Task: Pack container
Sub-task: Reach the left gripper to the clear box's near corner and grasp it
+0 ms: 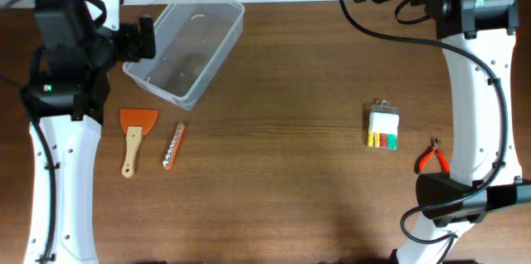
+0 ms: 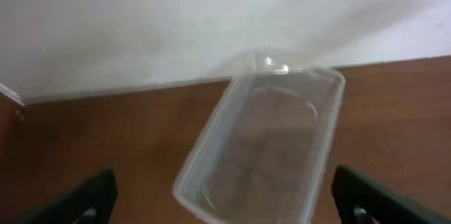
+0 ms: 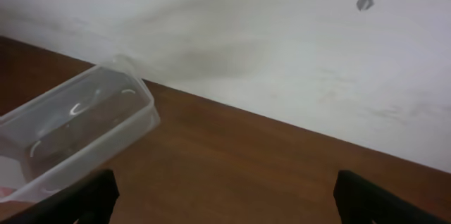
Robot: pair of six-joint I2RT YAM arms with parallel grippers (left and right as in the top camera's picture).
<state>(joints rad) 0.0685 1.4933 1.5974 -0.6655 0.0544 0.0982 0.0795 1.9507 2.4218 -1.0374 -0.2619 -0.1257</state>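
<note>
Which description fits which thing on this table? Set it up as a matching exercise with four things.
Things:
1. container
2. scraper
3. pliers
4. white block

Descriptions:
A. red handles
B. clear plastic, lidless
C. orange blade, wooden handle
D. coloured tips along one end

Pairs: 1-B, 2-C, 3-A, 4-D
</note>
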